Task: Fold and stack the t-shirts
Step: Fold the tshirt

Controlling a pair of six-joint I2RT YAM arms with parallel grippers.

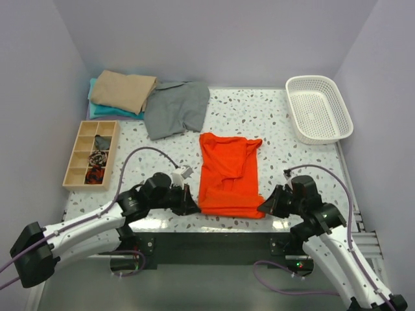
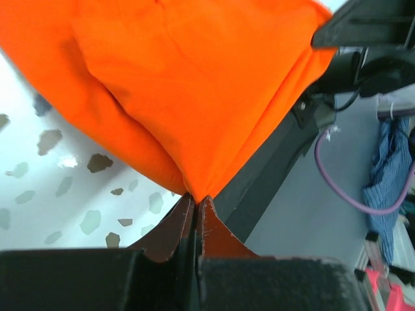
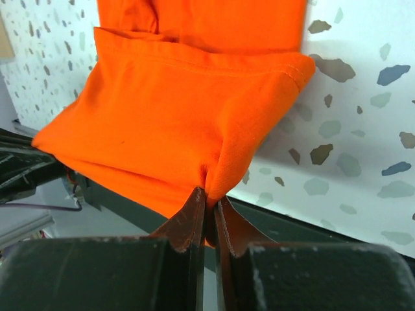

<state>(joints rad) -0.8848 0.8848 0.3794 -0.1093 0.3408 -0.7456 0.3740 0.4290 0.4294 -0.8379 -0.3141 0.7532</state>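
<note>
The orange-red t-shirt (image 1: 228, 173) lies folded lengthwise in the middle of the table, its near hem at the front edge. My left gripper (image 1: 193, 206) is shut on the shirt's near left corner (image 2: 194, 189). My right gripper (image 1: 264, 206) is shut on its near right corner (image 3: 214, 188). The grey t-shirt (image 1: 176, 107) lies crumpled at the back. The folded tan shirt (image 1: 123, 91) sits on the folded teal one (image 1: 104, 111) at the back left.
A white mesh basket (image 1: 318, 109) stands at the back right. A wooden compartment tray (image 1: 91, 153) with small items lies at the left. The table's front edge (image 1: 214, 223) runs just below the shirt's hem.
</note>
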